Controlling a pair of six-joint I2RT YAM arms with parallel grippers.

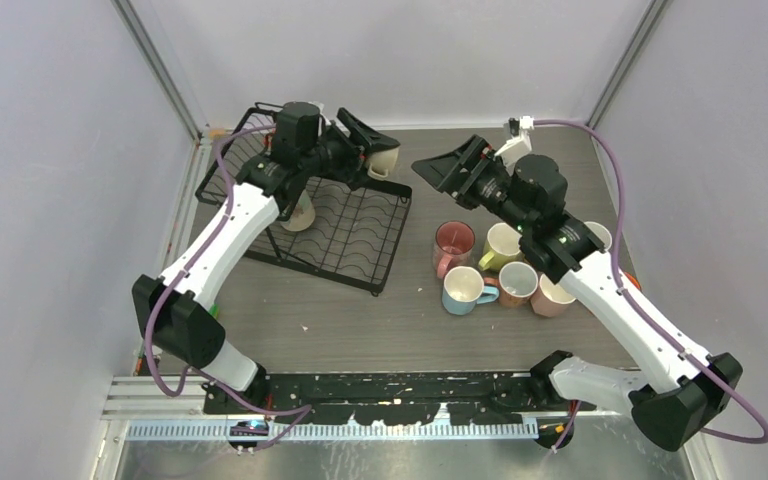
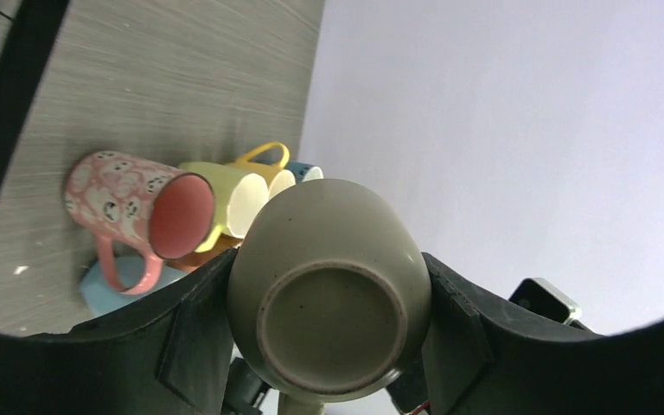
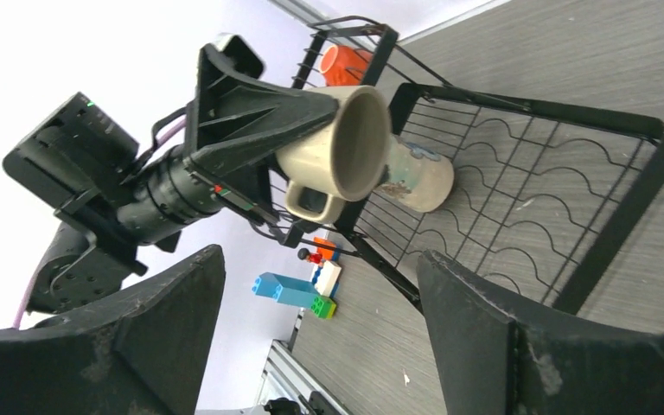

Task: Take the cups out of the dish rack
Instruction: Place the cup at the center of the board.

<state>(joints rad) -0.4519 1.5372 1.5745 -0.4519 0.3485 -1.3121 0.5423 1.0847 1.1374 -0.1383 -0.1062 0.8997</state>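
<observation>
Beige glazed mug (image 1: 385, 158), one of the cups, is pinched across its body by the left end effector (image 2: 328, 259). It hangs in the air over the far right corner of the dish rack (image 1: 355, 245), mouth turned toward the right arm. Right end effector (image 3: 320, 259): fingers spread wide, nothing between them, facing that mug from just beside the rack. Step in hand, as judged: carrying this mug off the rack, either to a handover or to a set-down with the group of unloaded cups (image 1: 465, 290) standing mouth-up on the surface (image 1: 360, 335) right of the rack. A handover would call for the spread fingers to line up on the rim or body before closing. A set-down would call for a free spot clear of the group. Left in the rack are a patterned mug (image 3: 419, 177) on the tray section, lying or leaning, I cannot tell which, and an orange cup (image 3: 346, 60) in the basket section. Only the right wrist view shows the orange cup and toy bricks (image 3: 298, 292) past the rack. Only the left wrist view shows the mug's base ring, and both fingers against its sides. Only the top view shows how the arms and the group are spaced.
</observation>
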